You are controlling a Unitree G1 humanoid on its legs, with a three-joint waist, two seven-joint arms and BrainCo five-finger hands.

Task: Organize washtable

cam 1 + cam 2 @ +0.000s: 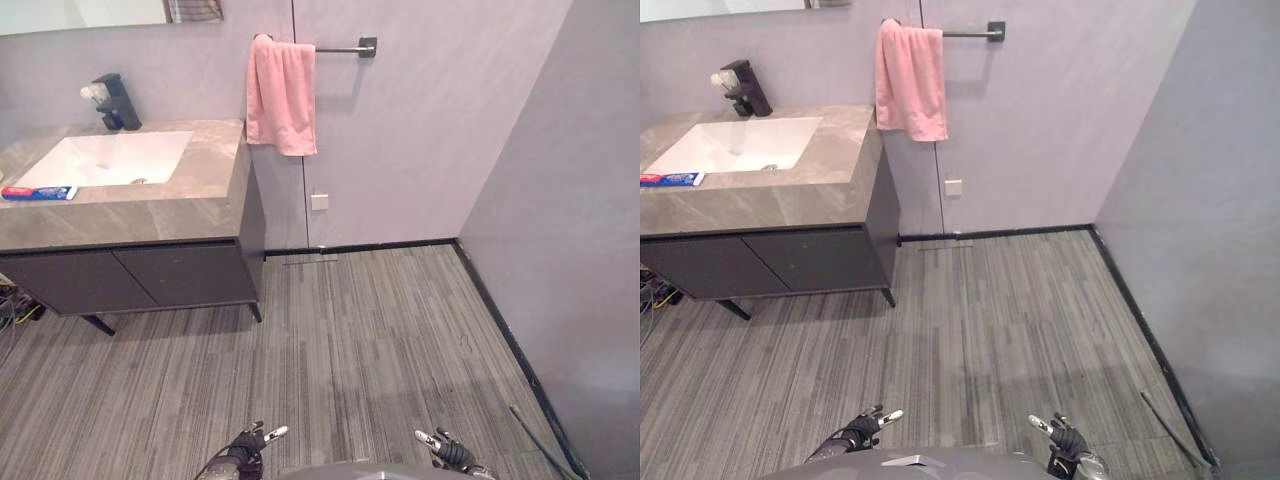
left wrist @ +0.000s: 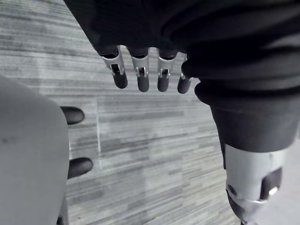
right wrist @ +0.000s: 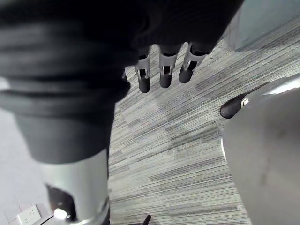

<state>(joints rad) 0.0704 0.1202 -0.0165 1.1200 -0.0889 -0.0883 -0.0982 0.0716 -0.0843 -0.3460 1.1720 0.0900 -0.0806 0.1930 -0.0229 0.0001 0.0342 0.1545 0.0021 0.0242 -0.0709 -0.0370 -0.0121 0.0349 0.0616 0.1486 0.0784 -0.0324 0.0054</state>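
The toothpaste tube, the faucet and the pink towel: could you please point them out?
toothpaste tube [image 1: 40, 192], left eye view, middle of the tube.
faucet [image 1: 117, 103], left eye view, its dark body.
pink towel [image 1: 282, 95], left eye view, middle of the hanging cloth.

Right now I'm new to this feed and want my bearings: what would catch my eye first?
The pink towel stands out, hanging from a dark rail on the wall right of the stone counter. Then the white basin in that counter, a black faucet behind it and a toothpaste tube lying at its front left. The left hand and right hand hang open over the floor.
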